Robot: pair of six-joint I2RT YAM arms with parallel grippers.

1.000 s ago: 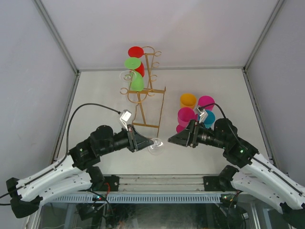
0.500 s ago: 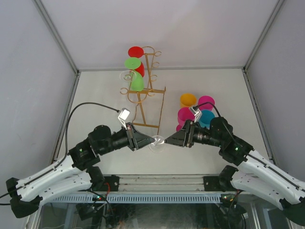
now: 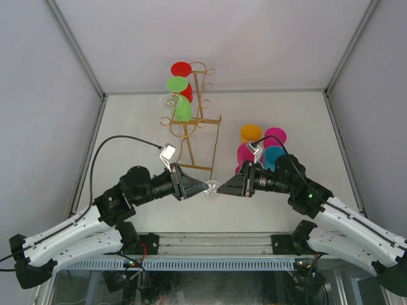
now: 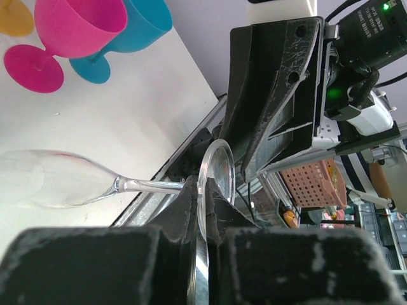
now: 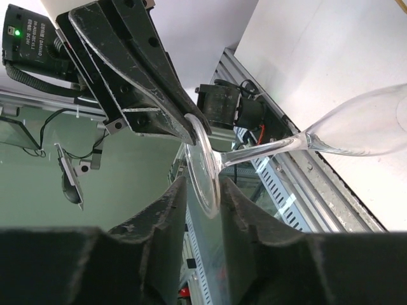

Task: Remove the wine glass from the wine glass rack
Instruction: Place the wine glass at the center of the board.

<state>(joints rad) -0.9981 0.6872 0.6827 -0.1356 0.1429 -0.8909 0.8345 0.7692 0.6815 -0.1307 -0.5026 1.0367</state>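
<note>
A clear wine glass (image 3: 209, 190) is held upside down in the air near the table's front edge, between my two grippers. My left gripper (image 3: 201, 187) is shut on the rim of its round foot (image 4: 217, 170); the stem and bowl (image 4: 57, 185) stick out to the left in the left wrist view. My right gripper (image 3: 223, 188) faces it from the right. Its fingers (image 5: 175, 203) straddle the same foot (image 5: 202, 166), with a gap still showing on one side. The gold wire wine glass rack (image 3: 198, 121) stands further back.
Red (image 3: 181, 68) and green (image 3: 177, 84) goblets and a clear glass (image 3: 170, 100) hang on the rack's left side. Orange (image 3: 250, 133), pink (image 3: 275, 135), magenta (image 3: 246, 154) and blue (image 3: 277, 156) goblets stand on the table behind the right arm.
The right arm has moved left up to the glass, and its jaws have narrowed around the foot. The left gripper has kept its hold and barely moved.
</note>
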